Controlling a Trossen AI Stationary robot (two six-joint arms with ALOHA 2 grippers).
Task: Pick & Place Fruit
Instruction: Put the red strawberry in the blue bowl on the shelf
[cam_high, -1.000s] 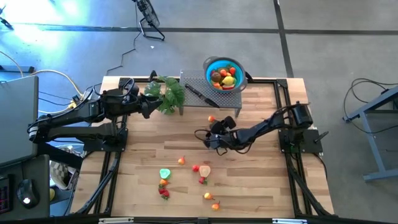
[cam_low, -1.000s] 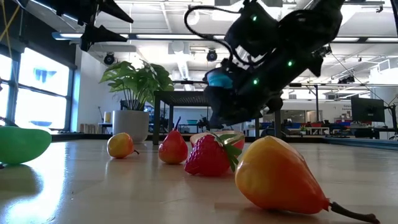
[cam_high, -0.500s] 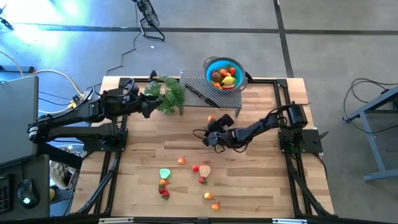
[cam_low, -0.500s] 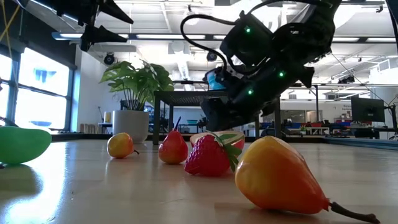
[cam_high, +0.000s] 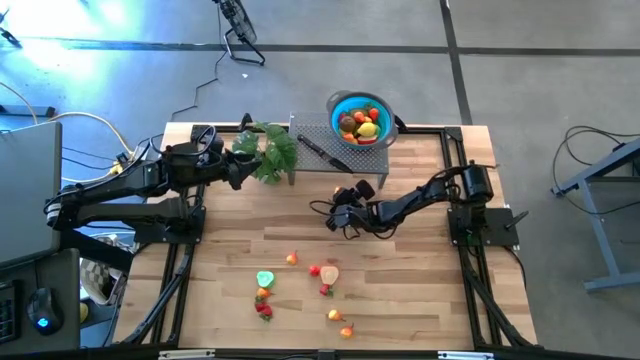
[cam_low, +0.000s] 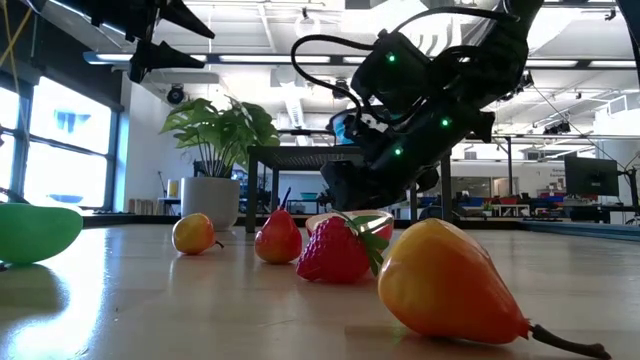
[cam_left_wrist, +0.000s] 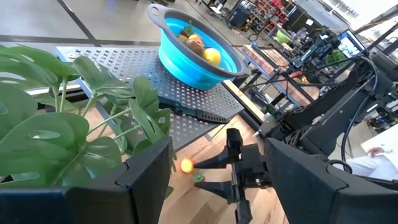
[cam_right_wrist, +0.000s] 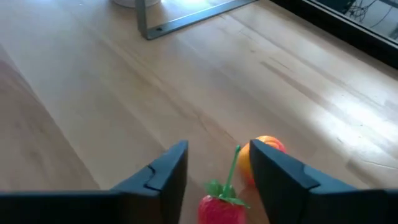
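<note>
Two fingers of right gripper (cam_right_wrist: 214, 171) seen parted, nothing clamped. Red strawberry (cam_right_wrist: 221, 210) set between fingers, green stem pointed up and away from gripper, long axis roughly along fingers. Orange fruit (cam_right_wrist: 261, 149) lodged just beside one finger, touching it. Left gripper (cam_high: 238, 170) held open beside leafy plant (cam_high: 268, 150), well apart from strawberry.

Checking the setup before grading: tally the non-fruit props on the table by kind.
Bowl: 1
Plant: 1
Knife: 1
Perforated plate: 1
Total: 4
</note>
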